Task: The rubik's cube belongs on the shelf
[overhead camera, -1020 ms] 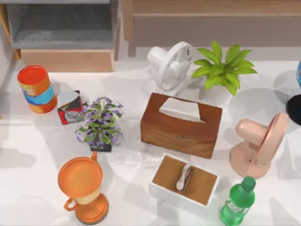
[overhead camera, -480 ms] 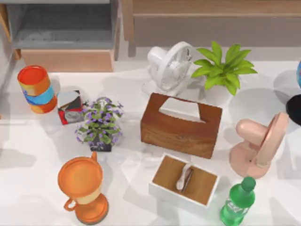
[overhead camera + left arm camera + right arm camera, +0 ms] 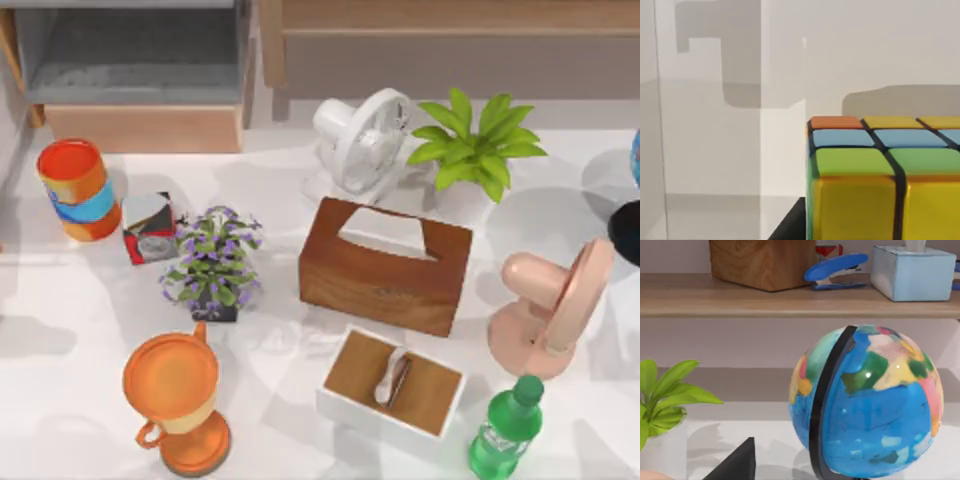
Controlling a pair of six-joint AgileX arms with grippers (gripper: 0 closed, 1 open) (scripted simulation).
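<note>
My left hand is closed on the rubik's cube. Close before its wrist camera sits the rubik's cube (image 3: 885,180), with a yellow face toward the camera and green, blue, orange and yellow tiles on top. It is held in my left gripper, with a pale wall behind it, and its shadow falls on that wall.

I cannot tell the state of my right hand. Its wrist camera faces a blue globe (image 3: 867,400) in a black arc, with a green leafy plant (image 3: 665,395) beside it on the white bench (image 3: 765,440). Behind them runs the shelf (image 3: 740,300), whose board carries a wooden box (image 3: 762,262), a blue stapler (image 3: 835,270) and a light blue tissue box (image 3: 912,272).

From above, the shelf (image 3: 450,20) stands along the far edge, right of a grey-lined box (image 3: 130,70). A patterned cube (image 3: 148,228) sits near the left side.
</note>
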